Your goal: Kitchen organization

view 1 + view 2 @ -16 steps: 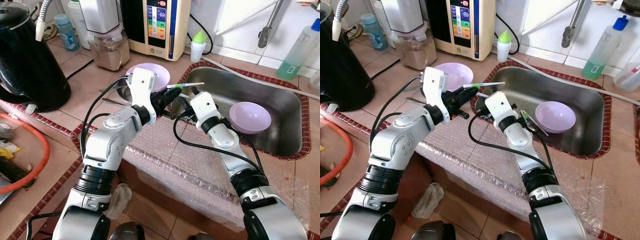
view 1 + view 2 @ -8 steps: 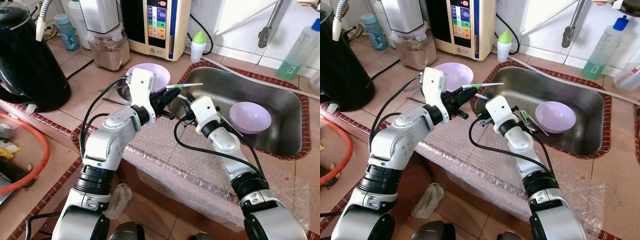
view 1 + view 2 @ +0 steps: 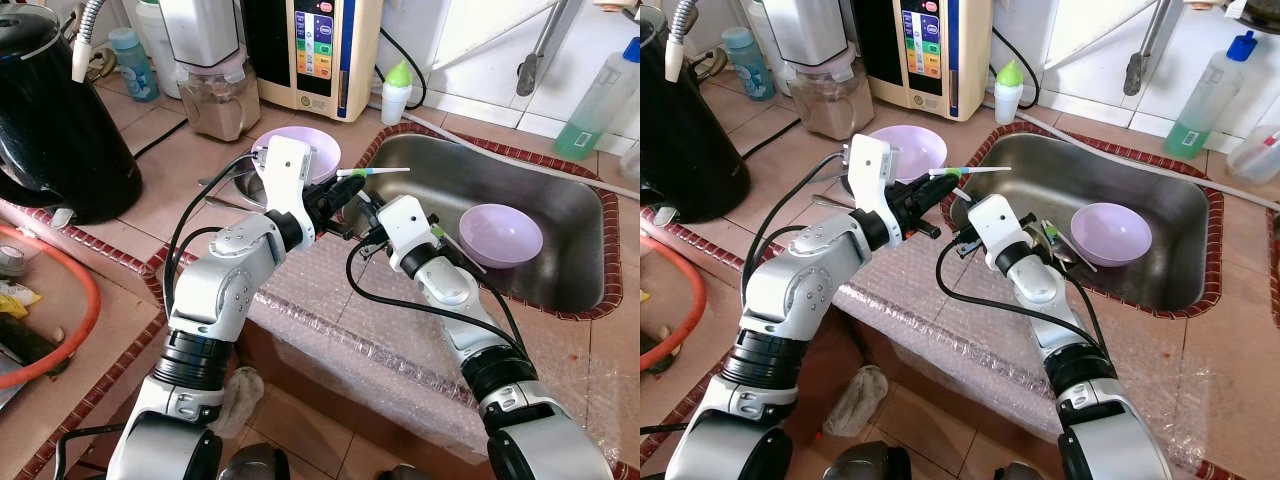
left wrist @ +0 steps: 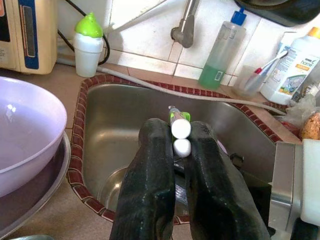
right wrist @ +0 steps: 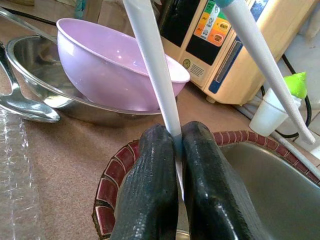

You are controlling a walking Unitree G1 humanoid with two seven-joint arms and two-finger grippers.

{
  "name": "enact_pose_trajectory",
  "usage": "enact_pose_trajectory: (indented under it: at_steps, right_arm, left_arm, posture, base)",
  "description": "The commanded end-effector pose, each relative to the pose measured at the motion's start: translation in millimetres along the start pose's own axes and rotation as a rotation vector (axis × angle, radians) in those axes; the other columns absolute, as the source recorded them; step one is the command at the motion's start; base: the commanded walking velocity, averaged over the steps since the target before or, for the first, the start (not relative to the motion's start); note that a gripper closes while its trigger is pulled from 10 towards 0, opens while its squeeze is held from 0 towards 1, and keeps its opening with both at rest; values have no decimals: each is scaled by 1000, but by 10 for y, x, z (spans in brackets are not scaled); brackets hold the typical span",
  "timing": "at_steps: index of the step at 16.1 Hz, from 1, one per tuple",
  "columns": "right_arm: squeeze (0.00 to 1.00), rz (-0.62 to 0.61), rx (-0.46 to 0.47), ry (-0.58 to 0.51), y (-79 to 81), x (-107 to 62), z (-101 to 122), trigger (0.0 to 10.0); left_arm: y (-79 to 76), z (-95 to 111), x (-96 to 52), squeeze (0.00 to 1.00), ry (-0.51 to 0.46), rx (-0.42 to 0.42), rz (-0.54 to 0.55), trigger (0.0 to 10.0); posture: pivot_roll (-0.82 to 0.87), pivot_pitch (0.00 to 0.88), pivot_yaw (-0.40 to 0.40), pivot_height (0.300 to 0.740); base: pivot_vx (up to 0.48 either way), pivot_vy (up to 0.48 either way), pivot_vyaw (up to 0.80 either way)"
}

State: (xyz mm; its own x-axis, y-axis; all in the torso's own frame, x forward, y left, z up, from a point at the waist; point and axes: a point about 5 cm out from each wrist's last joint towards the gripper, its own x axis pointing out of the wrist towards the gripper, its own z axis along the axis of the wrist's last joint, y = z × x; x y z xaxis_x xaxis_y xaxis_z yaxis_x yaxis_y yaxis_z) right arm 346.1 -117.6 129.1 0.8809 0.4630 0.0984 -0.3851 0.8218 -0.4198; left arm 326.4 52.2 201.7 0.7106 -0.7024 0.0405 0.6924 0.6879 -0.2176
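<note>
Left wrist view: left pincer [image 4: 181, 140] is clamped on two white chopsticks [image 4: 180, 129] with green bands, held over the sink [image 4: 125, 125] edge. Right pincer [image 5: 176, 137] is closed on one chopstick's shaft, near the purple bowl [image 5: 110, 75] sitting in a steel pan [image 5: 35, 55]. Judgement: the sticks are light, stiff, smooth plastic, round in section, so likely slippery and prone to roll; best gripped mid-shaft, squarely across. The counter [image 3: 200, 160] is matte tan tile.
</note>
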Motion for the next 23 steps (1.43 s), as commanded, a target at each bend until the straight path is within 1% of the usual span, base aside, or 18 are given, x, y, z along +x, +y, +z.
enact_pose_trajectory:
  at_steps: [1,2,3,4,7,9,11,12,14,15,16,17,18,19,20,21,22,23]
  right_arm:
    - [0,-20,0,-54,-47,31,100,0]
    - [0,-20,-3,-51,-59,26,93,0]
    - [0,-21,-7,-49,-69,24,89,0]
    - [0,-22,-13,-46,-86,23,86,0]
    - [0,-22,-35,-23,-168,31,56,0]
    - [0,-9,-55,5,-239,44,19,0]
    - [0,-8,-63,42,-285,53,-29,0]
    - [0,-12,-50,97,-327,52,-101,0]
    - [0,-26,-47,196,-394,26,-225,0]
    - [0,-51,-35,257,-456,-2,-296,0]
    - [0,-63,-29,288,-482,-17,-330,0]
    - [0,-97,7,352,-538,-60,-408,0]
    - [0,-165,116,419,-601,-110,-491,0]
    - [0,-194,156,430,-624,-122,-506,0]
    - [0,-216,160,456,-655,-143,-531,0]
    - [0,-217,162,467,-652,-151,-545,1804]
    - [0,-233,197,487,-639,-167,-577,8118]
    - [0,-241,220,495,-634,-171,-588,8275]
  left_arm:
    - [4,-80,-19,0,40,13,-5,7529]
    - [15,-98,-28,0,55,33,-6,10000]
    - [23,-113,-39,976,68,53,-8,10000]
    - [38,-131,-51,1000,76,66,-3,10000]
    - [115,-226,-122,1000,103,108,22,10000]
    - [155,-295,-210,1000,120,163,36,10000]
    - [165,-316,-252,1000,124,176,45,10000]
    - [180,-322,-296,1000,121,200,55,10000]
    - [194,-355,-365,1000,123,216,61,10000]
    - [208,-394,-415,1000,139,231,66,10000]
    - [213,-409,-434,1000,146,233,68,10000]
    - [219,-449,-474,1000,170,245,71,10000]
    - [220,-496,-508,1000,199,268,69,10000]
    - [221,-509,-515,1000,206,276,70,10000]
    - [232,-531,-520,1000,207,277,83,10000]
    - [237,-541,-521,1000,211,279,87,10000]
    - [234,-559,-517,1000,221,296,80,10000]
    - [221,-561,-517,1000,221,296,73,10000]
  posture:
    - [34,20,38,740]
    - [34,19,37,740]
    - [34,19,37,740]
    - [34,19,37,740]
    - [34,19,37,740]
    - [44,24,31,740]
    - [53,27,27,740]
    - [60,29,25,740]
    - [66,32,22,740]
    - [69,32,22,740]
    - [72,33,21,740]
    - [77,34,19,740]
    - [84,38,17,740]
    - [84,38,17,740]
    - [85,40,19,740]
    - [85,40,19,740]
    - [85,40,19,740]
    - [85,39,23,740]
  base:
    - [0,0,0]
    - [0,0,0]
    - [0,0,0]
    - [0,0,0]
    - [0,0,0]
    - [0,0,0]
    - [0,0,0]
    - [0,0,0]
    - [0,0,0]
    - [0,0,0]
    - [0,0,0]
    - [0,0,0]
    - [0,0,0]
    - [0,0,0]
    - [0,0,0]
    - [0,0,0]
    - [0,0,0]
    - [0,0,0]
